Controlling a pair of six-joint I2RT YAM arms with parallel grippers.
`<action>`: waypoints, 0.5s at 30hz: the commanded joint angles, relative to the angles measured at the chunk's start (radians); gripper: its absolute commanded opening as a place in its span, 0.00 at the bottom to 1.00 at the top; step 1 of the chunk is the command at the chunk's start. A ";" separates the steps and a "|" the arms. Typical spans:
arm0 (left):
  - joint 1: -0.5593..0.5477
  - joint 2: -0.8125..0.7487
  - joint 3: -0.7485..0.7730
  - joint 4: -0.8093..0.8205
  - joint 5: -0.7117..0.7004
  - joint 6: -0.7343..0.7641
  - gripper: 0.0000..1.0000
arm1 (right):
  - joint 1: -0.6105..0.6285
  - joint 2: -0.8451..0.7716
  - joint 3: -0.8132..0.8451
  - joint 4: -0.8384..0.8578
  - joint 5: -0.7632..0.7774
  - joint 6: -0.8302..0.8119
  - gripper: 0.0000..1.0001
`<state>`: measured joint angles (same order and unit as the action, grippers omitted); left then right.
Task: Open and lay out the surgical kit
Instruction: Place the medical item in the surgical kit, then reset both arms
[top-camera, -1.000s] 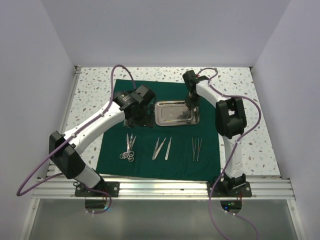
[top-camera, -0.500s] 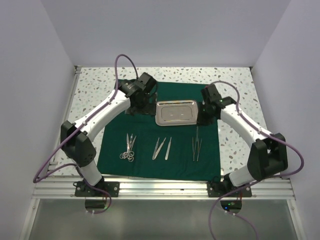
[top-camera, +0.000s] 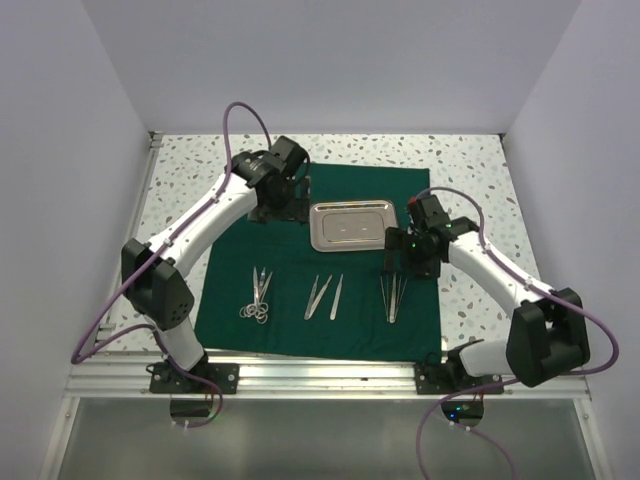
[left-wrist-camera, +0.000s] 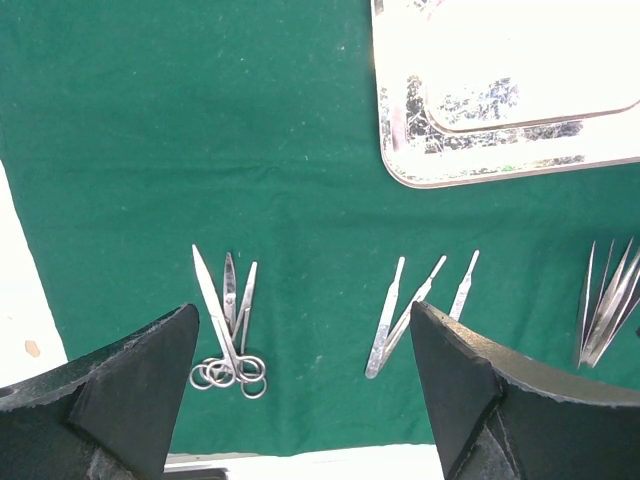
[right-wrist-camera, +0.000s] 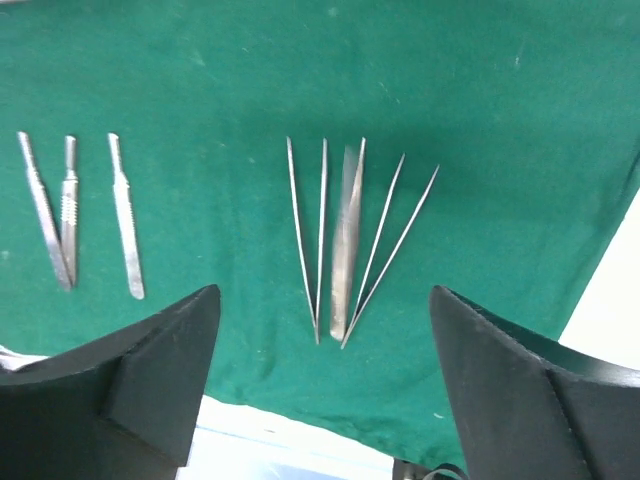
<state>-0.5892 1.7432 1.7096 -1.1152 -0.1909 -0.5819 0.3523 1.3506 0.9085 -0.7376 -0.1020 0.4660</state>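
The dark green drape (top-camera: 320, 265) lies spread flat on the table. On its far half sits the shiny steel tray (top-camera: 350, 225), which holds nothing. Along the near half lie the scissors (top-camera: 258, 297), three slim steel handles (top-camera: 323, 296) and the tweezers (top-camera: 393, 297). My left gripper (top-camera: 282, 205) hovers open just left of the tray; its wrist view shows the tray corner (left-wrist-camera: 500, 150), the scissors (left-wrist-camera: 228, 335) and the handles (left-wrist-camera: 415, 310). My right gripper (top-camera: 405, 262) hangs open above the tweezers (right-wrist-camera: 345, 240), with nothing between its fingers.
A speckled white tabletop (top-camera: 185, 180) surrounds the drape, boxed in by white walls on three sides. An aluminium rail (top-camera: 320, 378) carries both arm bases at the near edge. Purple cables loop off each arm.
The right gripper came from above the tray to the near right and opened, leaving one more pair of tweezers beside the others. The left gripper drew back toward the far left.
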 joint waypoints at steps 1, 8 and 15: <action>0.008 -0.001 0.045 0.011 0.005 0.007 0.89 | -0.001 -0.037 0.095 -0.063 0.005 -0.017 0.91; 0.015 -0.005 0.117 -0.032 -0.033 0.002 0.88 | 0.002 -0.094 0.335 -0.180 0.057 -0.012 0.98; 0.025 -0.141 0.093 0.049 -0.233 0.017 0.87 | -0.001 -0.051 0.582 -0.174 0.013 0.036 0.98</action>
<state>-0.5743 1.7252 1.7950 -1.1233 -0.2890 -0.5816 0.3523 1.3308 1.4281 -0.8974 -0.0746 0.4801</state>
